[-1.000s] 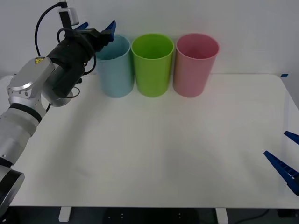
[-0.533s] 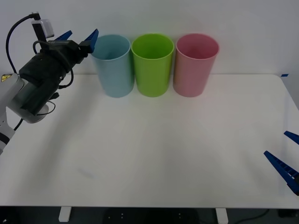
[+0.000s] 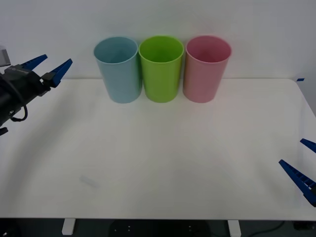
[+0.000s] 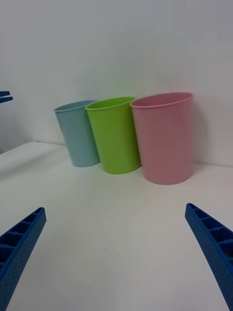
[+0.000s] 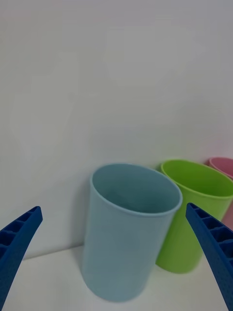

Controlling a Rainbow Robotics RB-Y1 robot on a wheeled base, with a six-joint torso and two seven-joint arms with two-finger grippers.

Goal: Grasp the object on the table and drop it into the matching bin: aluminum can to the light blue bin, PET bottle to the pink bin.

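The object, an aluminum can, is out of view, and so is any PET bottle. The light blue bin (image 3: 118,74) stands at the back of the white table (image 3: 163,158), leftmost of a row of three, and the pink bin (image 3: 206,71) is rightmost. My left gripper (image 3: 56,60) hangs open and empty at the far left, well left of the light blue bin (image 5: 128,228) and higher than its rim. Open and empty too, my right gripper (image 3: 291,151) is held raised at the table's right edge, facing the pink bin (image 4: 165,141).
A lime green bin (image 3: 161,71) stands between the other two, all three close together against the white back wall. The wide stretch of tabletop in front of the bins is bare white.
My left arm has drawn back from above the light blue bin toward the far left, fingers open throughout. The right arm has stayed still.
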